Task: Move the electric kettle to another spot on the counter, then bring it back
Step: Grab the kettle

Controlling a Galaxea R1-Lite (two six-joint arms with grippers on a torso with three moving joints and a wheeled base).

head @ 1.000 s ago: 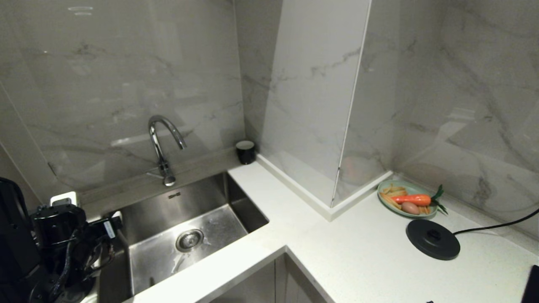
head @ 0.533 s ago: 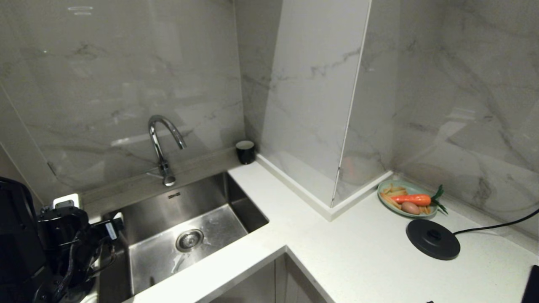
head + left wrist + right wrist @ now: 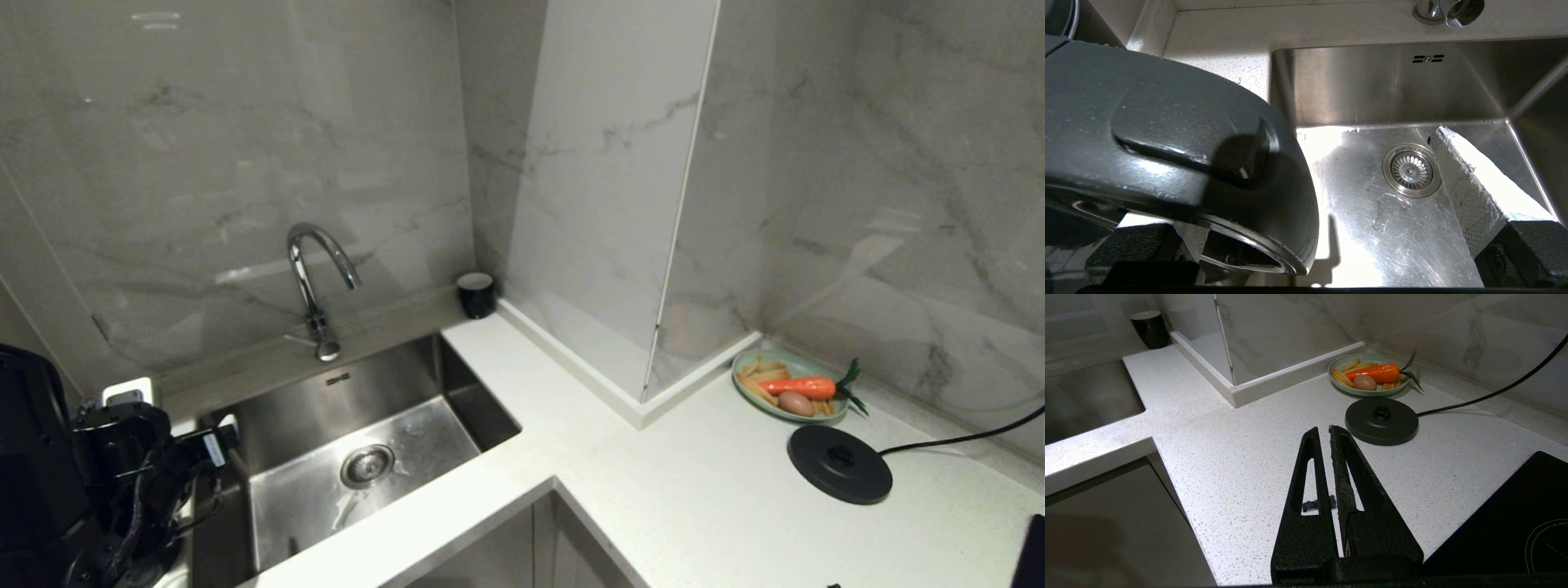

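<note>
Black left arm (image 3: 122, 482) and the electric kettle (image 3: 28, 457) are seen at far left beside the steel sink (image 3: 457, 392). A black cup (image 3: 476, 294) is set in the corner; a corded base disc (image 3: 839, 464) lies on the counter (image 3: 694, 506) just beside a plate (image 3: 747, 363) of carrot.

At the far left edge of the head view, the electric kettle (image 3: 28, 457) has slid further into sight since a second ago, its black body now filling more of that corner. The left arm's wrist housing beside it has sunk a little and shifted slightly toward the sink (image 3: 359, 457).
</note>
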